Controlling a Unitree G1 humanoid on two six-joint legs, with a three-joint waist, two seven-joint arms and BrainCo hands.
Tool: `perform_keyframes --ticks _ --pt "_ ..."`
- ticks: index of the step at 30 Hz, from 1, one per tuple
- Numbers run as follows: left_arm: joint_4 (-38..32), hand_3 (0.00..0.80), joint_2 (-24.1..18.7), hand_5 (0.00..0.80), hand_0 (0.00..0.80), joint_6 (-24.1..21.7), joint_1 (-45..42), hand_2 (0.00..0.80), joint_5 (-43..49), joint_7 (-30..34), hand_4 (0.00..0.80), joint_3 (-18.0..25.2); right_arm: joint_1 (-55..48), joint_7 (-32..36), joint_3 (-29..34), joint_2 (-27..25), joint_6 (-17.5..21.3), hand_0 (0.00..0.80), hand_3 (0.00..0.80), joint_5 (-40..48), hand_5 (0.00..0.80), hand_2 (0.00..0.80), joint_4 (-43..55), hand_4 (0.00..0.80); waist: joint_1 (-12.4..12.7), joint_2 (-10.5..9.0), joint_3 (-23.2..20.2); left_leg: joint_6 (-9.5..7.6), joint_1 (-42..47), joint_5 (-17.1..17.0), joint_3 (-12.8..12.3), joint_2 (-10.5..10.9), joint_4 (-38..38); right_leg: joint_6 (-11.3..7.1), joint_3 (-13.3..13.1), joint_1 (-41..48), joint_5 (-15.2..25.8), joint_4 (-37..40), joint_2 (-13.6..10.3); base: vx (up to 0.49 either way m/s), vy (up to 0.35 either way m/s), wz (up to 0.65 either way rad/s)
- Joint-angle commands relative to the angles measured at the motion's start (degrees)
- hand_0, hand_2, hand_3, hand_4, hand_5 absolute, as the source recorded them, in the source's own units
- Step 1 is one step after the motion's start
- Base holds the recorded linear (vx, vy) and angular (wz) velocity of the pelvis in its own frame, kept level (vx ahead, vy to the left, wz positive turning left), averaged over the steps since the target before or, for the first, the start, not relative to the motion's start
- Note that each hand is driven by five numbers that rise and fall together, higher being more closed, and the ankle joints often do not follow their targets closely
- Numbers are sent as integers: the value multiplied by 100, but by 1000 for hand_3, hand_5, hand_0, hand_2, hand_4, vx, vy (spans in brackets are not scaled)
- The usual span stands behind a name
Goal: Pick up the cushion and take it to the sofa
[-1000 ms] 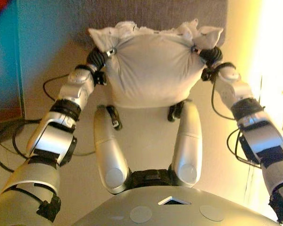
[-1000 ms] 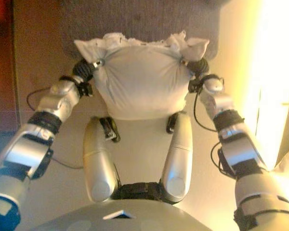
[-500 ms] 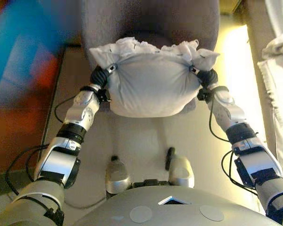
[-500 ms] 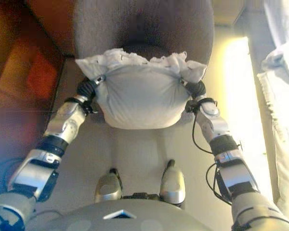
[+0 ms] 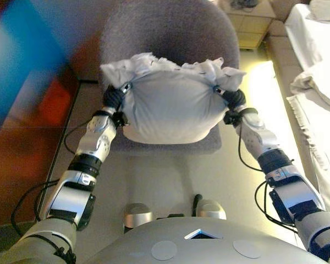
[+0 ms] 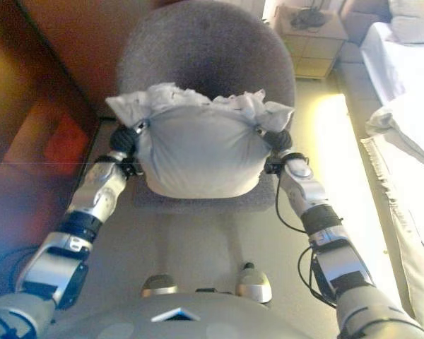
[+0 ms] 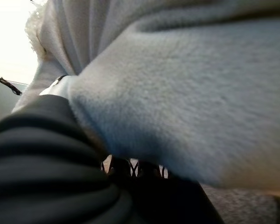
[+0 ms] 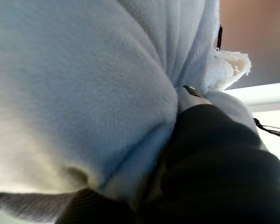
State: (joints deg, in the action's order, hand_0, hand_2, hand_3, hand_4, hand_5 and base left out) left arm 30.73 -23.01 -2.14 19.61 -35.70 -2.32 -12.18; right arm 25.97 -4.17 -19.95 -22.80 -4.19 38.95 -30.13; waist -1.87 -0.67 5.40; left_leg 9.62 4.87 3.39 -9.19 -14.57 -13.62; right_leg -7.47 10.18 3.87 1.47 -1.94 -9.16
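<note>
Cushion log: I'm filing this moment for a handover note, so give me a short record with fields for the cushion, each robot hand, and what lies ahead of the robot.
cushion: pale grey cushion, held up off the floor between both hands, its top corners bunched
left robot hand: left robot hand gripping the cushion's left corner
right robot hand: right robot hand gripping the cushion's right corner
ahead: grey round chair right behind and below the cushion
to the right: white bedding
far right corner: small cabinet
</note>
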Motion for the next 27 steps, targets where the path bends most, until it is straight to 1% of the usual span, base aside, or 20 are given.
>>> perform_keyframes --ticks 1,2,4,5,6,9,11,12,13,15,16,17,19,21,22,23,24,25,26,27 --pt "-297 800 25 800 800 -627 420 800 -280 260 800 136 374 136 33 208 261 800 800 247 800 800 304 800 170 19 -414 -205 -576 -510 213 437 307 -3 90 -245 -114 -287 -94 123 208 -7" --pt "-262 800 27 800 800 -621 464 800 -294 275 800 131 352 84 25 228 279 800 800 237 800 800 314 800 180 43 -443 -255 -511 -456 170 584 620 -37 139 -229 -132 -290 -113 121 196 1" --pt "-227 800 38 800 800 -624 523 800 -300 256 800 74 341 22 18 274 344 800 800 243 800 800 279 800 197 59 -477 -309 -439 -425 232 690 904 -89 145 -226 -150 -311 -152 114 169 1" --pt "-224 800 46 800 800 -628 543 800 -275 197 800 53 367 12 13 298 367 800 800 295 800 800 241 800 198 56 -499 -337 -394 -403 284 724 984 -120 115 -229 -163 -332 -187 125 179 -13" --pt "-227 800 58 800 800 -621 573 800 -194 115 800 18 385 -2 23 325 335 800 800 412 800 800 224 800 188 49 -520 -380 -366 -351 272 791 997 -166 97 -232 -169 -372 -245 124 183 -26" --pt "-232 800 8 800 800 -472 747 800 -204 -75 800 -66 477 -13 105 328 335 800 800 498 800 800 93 800 170 25 -561 -485 -355 -251 151 913 974 -263 70 -306 -70 -682 -489 92 180 -10" --pt "-30 800 -74 800 800 -421 1010 800 -324 -56 800 -157 651 -94 128 370 424 800 800 596 800 800 -143 800 178 37 -549 -649 -451 -140 86 1069 853 -270 -57 -497 186 -1480 -764 44 245 8" --pt "28 800 -113 800 800 -417 1118 800 -418 -18 800 -231 727 -168 120 385 485 800 800 648 800 800 -237 800 171 94 -499 -708 -476 -109 102 1092 781 -225 -171 -701 365 -2052 -855 33 269 5" --pt "72 800 -135 800 800 -422 1197 800 -461 21 800 -294 784 -249 105 392 528 800 800 707 800 800 -294 800 168 120 -451 -750 -501 -78 128 1124 716 -186 -340 -882 422 -2474 -857 57 260 9" --pt "143 800 -132 800 800 -428 1322 800 -507 81 800 -447 858 -420 59 387 626 800 800 825 800 800 -389 800 149 163 -343 -821 -474 -3 279 1215 618 -108 -645 -1121 561 -3091 -706 118 191 16" --pt "174 800 -113 800 800 -429 1362 800 -519 92 800 -488 888 -459 42 382 645 800 800 832 800 800 -427 800 138 144 -312 -835 -444 28 320 1259 585 -105 -716 -1154 600 -3123 -666 189 105 28" --pt "231 800 -85 800 800 -442 1398 800 -529 109 800 -511 912 -476 35 379 653 800 800 837 800 800 -478 800 114 119 -297 -838 -408 56 343 1295 570 -113 -776 -1158 626 -3047 -617 233 34 31" --pt "347 800 -7 800 800 -481 1480 800 -570 175 800 -560 920 -510 57 337 626 800 800 820 800 800 -514 800 29 12 -297 -819 -337 130 374 1385 522 -142 -862 -1128 638 -2507 -466 281 -44 22" --pt "346 800 49 800 800 -434 1537 800 -530 206 800 -567 894 -482 102 230 544 800 800 846 800 800 -455 800 -87 -154 -310 -762 -220 286 457 1507 470 -199 -941 -1115 636 -1559 -380 375 -123 28" --pt "339 800 76 800 800 -436 1541 800 -499 194 800 -579 885 -446 117 180 514 800 800 885 800 800 -425 800 -165 -213 -300 -743 -128 399 522 1557 457 -236 -993 -1163 605 -1050 -318 411 -118 32" --pt "314 800 110 800 800 -441 1527 800 -465 161 800 -589 870 -430 115 151 506 800 800 927 800 800 -395 800 -244 -239 -284 -741 -26 545 595 1589 434 -285 -1023 -1224 664 -647 -244 456 -101 41" --pt "263 800 161 800 800 -441 1502 800 -410 91 800 -606 865 -411 116 128 505 800 800 972 800 800 -353 800 -346 -311 -268 -788 98 710 688 1690 446 -380 -1126 -1430 878 -306 -156 439 -68 56" --pt "230 800 187 800 800 -433 1483 800 -392 48 800 -614 868 -407 109 110 494 800 800 999 800 800 -320 800 -410 -324 -252 -834 195 863 752 1735 431 -446 -1164 -1552 1059 -118 -79 501 -35 59" --pt "203 800 192 800 800 -429 1454 800 -376 21 800 -623 885 -403 113 95 470 800 800 1032 800 800 -279 800 -514 -371 -235 -905 394 1037 850 1824 443 -495 -1144 -1834 1268 190 13 506 3 53" --pt "181 800 209 800 800 -412 1414 800 -344 13 800 -609 896 -397 132 91 424 800 800 1030 800 800 -257 800 -569 -352 -210 -956 559 1174 924 1836 435 -499 -1045 -1987 1369 319 98 538 9 42"
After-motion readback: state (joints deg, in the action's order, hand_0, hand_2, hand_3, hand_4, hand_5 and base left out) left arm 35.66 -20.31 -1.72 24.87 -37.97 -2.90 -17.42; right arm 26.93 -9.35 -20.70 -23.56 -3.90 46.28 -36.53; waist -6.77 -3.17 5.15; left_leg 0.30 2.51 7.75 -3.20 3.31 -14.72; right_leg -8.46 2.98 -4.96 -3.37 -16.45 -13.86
